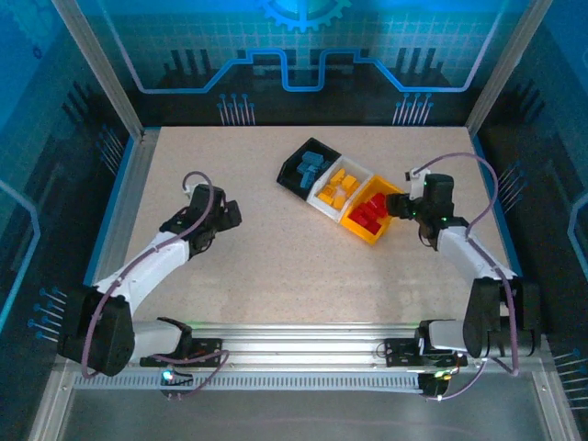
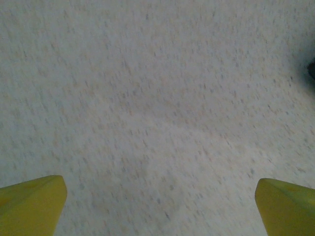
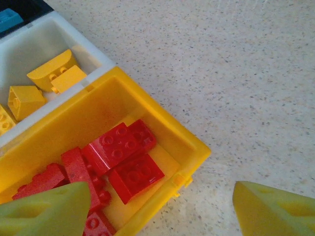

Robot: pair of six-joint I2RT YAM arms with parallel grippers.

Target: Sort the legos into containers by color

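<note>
Right claw spread, red legos, yellow-orange bin

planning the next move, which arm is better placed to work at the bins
Right. The right gripper hangs open at the yellow bin of red legos; the left gripper is over bare table, apart from it.

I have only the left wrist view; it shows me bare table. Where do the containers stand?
Observer: The three joined bins stand diagonally on the far right part of the table, before the right tool.
Operator: What lies in them?
Observer: The black bin holds blue bricks, the white bin yellow bricks, the yellow bin red bricks.
Operator: Does the right tool hold anything?
Observer: No, its jaws stand open, nothing between them.
</note>
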